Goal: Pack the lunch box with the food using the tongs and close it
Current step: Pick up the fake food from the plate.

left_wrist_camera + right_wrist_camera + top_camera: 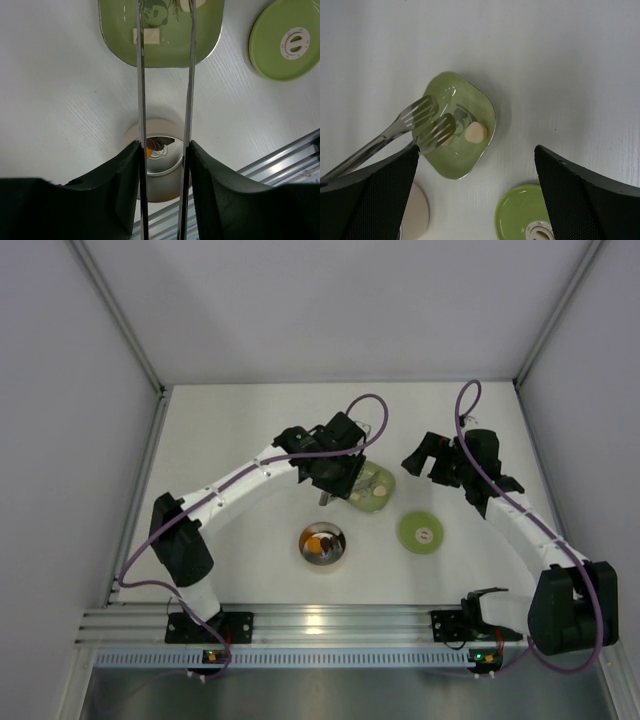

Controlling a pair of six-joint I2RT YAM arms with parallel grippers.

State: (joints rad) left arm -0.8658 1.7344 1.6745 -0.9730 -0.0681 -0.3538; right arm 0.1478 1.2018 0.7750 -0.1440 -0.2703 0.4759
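- The tongs [437, 131] are clamped in the left gripper [164, 155], and their tips hover over the green dish [470, 102].
- The tips are best lowered astride the whitish piece [475, 132] and squeezed gently.
- The right gripper [476, 150] is spread wide and holds nothing.
- Counted:
  - one lunch box [338, 552], in front of the green dish, with orange food inside
  - one lid [423, 532]
  - one dish
  - at least two pale pieces

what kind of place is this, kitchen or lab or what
Probably a robot lab test cell, not a kitchen: white table boxed in by plain grey walls, left arm and right arm bolted to an aluminium rail, props like the lunch box and tongs.
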